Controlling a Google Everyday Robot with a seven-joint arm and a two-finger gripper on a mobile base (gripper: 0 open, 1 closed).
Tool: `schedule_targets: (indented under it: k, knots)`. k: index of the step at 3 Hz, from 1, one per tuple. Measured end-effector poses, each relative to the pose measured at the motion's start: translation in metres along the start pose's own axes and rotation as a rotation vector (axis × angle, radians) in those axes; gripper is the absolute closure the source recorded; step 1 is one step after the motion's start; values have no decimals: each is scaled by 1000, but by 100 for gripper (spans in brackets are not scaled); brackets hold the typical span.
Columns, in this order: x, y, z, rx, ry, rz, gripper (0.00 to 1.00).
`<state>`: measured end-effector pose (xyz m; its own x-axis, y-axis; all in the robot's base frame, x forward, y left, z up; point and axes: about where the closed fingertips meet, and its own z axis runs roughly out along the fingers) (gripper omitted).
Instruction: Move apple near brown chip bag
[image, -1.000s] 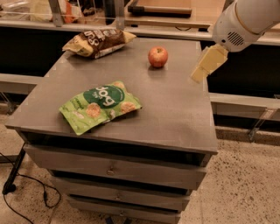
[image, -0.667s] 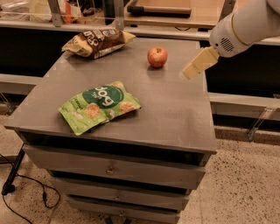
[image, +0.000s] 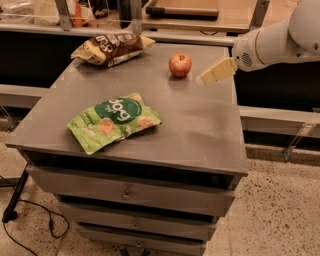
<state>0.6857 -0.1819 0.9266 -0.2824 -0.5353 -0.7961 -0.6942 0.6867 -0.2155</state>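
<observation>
The apple, small, red with yellowish patches, sits on the grey cabinet top toward the back right. The brown chip bag, crinkled dark brown and tan with white lettering, lies at the back left of the top, well left of the apple. My gripper reaches in from the right on a white arm and hovers just right of the apple, a little above the surface, not touching it. It holds nothing.
A green snack bag with a dark green round logo lies at the front left of the top. The cabinet has drawers below. A counter with clutter runs behind. A cable lies on the floor at left.
The gripper has moved left and slightly down, from the cabinet's right edge to close beside the apple. The apple and both bags have not moved.
</observation>
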Motion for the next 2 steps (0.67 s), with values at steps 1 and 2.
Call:
schedule_targets:
  k: [1, 2]
  knots:
    - [-1, 1, 1, 0, 0, -1, 0]
    - [-14, 1, 28, -18, -35, -9, 0]
